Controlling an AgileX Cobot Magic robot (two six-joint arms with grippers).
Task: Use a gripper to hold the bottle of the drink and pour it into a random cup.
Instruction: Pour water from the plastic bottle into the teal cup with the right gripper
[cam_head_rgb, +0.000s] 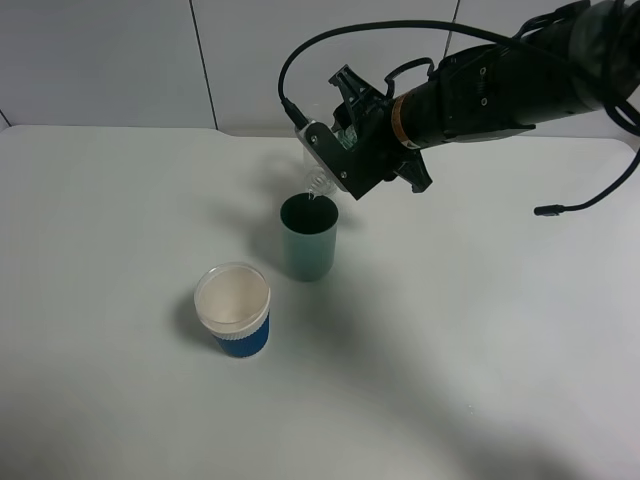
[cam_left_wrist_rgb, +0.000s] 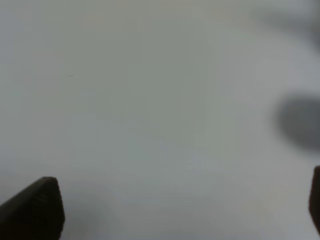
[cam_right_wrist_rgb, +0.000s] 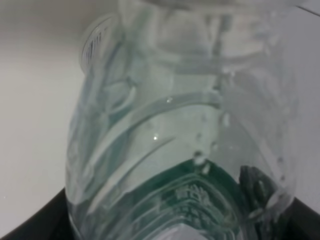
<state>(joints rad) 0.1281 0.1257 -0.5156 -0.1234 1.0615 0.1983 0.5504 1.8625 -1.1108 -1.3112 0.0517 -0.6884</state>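
While the right gripper (cam_head_rgb: 345, 138) squeezes the tipped bottle (cam_head_rgb: 318, 182) just above the green cup (cam_head_rgb: 308, 250) in the upper middle, the pouring step seems on, and next needs a slow tip-back.

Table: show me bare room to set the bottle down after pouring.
Free on the table: the whole right side, from the green cup to the right edge; the left side beyond the blue cup; the front strip nearer than the blue cup. Crowded: the middle, where the right gripper tilts the bottle over the green cup.
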